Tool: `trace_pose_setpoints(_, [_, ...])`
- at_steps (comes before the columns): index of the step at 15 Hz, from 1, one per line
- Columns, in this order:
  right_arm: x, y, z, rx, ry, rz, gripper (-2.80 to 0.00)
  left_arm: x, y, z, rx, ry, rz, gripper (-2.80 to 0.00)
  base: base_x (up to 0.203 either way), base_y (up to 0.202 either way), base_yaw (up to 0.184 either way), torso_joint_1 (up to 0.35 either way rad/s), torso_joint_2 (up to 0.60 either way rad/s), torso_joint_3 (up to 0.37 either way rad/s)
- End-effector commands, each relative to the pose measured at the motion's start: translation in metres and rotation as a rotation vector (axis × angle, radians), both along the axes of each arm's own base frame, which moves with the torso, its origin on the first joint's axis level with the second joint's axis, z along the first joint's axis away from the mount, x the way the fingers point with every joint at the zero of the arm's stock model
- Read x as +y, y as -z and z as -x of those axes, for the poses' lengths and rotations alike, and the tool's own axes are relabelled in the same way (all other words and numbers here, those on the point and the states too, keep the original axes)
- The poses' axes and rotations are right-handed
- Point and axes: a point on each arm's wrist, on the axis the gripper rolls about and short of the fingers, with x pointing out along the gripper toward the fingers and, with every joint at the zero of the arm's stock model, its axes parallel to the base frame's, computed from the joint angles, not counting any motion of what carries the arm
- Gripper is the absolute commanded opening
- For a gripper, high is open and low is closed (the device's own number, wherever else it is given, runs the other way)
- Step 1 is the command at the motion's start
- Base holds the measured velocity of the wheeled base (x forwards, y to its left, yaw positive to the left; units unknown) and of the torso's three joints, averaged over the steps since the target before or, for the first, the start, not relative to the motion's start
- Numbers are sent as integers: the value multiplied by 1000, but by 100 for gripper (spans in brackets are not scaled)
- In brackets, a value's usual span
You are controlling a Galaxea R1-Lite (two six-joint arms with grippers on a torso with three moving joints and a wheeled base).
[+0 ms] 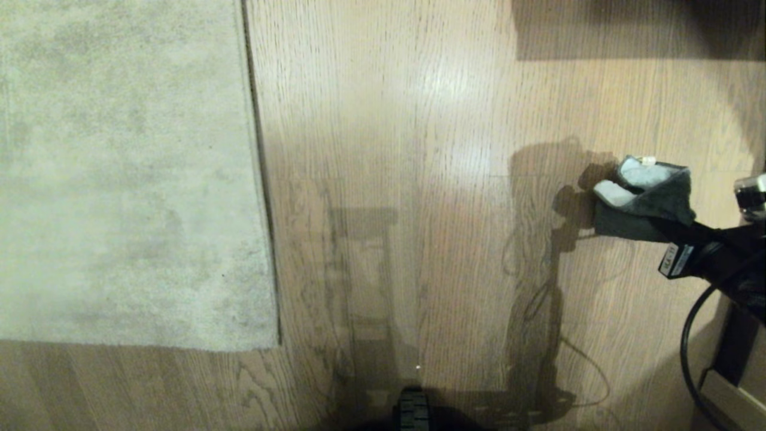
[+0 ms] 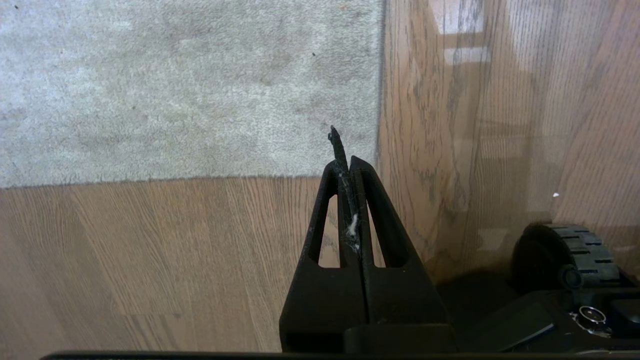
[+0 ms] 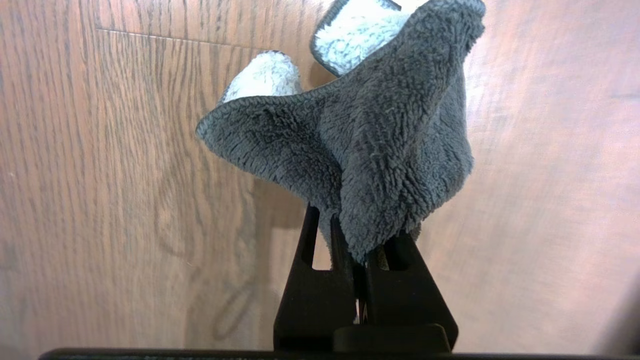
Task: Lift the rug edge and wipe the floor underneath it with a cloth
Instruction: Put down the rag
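The pale beige-grey rug (image 1: pixel 119 179) lies flat at the left. Its rug edge (image 1: pixel 258 179) runs straight down to a corner (image 1: pixel 276 344) on the floor (image 1: pixel 419 149) of light wood planks. Far to the right, my right gripper (image 1: pixel 661 224) reaches in from the side, shut on the cloth (image 1: pixel 649 194), a dark grey rag with pale patches held just above the floor. In the right wrist view the cloth (image 3: pixel 380 140) bunches up out of the shut gripper (image 3: pixel 360 235). My left gripper (image 2: pixel 346 162) is shut and empty, near the rug corner (image 2: pixel 377 172).
A black cable (image 1: pixel 688 335) loops down from the right arm. Pale furniture (image 1: pixel 733 398) stands at the lower right. One of my base wheels (image 1: pixel 413 413) shows at the bottom centre, and again in the left wrist view as a wheel (image 2: pixel 570 255).
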Motion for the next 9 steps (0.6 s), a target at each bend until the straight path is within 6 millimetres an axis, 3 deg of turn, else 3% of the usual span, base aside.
trace_pose_setpoints(1, [-1,8,-25,33,-5,-9,-280,0,0,0,1,0,0,-280,0,0,0,0,0,0])
trace_pose_setpoints(2, [-1,8,-30,32,-4,-12,-280,0,0,0,1,1,0,-280,0,0,0,0,0,0])
trace_pose_setpoints(3, [-1,10,-32,38,-6,-12,-78,0,0,0,1,0,0,-280,0,0,0,0,0,0])
trace_pose_setpoints(4, [-1,11,-34,32,-5,-12,0,0,0,0,1,1,0,-280,0,0,0,0,0,0])
trace_pose_setpoints(9, [-3,11,-43,-72,2,-11,0,0,0,0,1,0,0,-280,0,0,0,0,0,0])
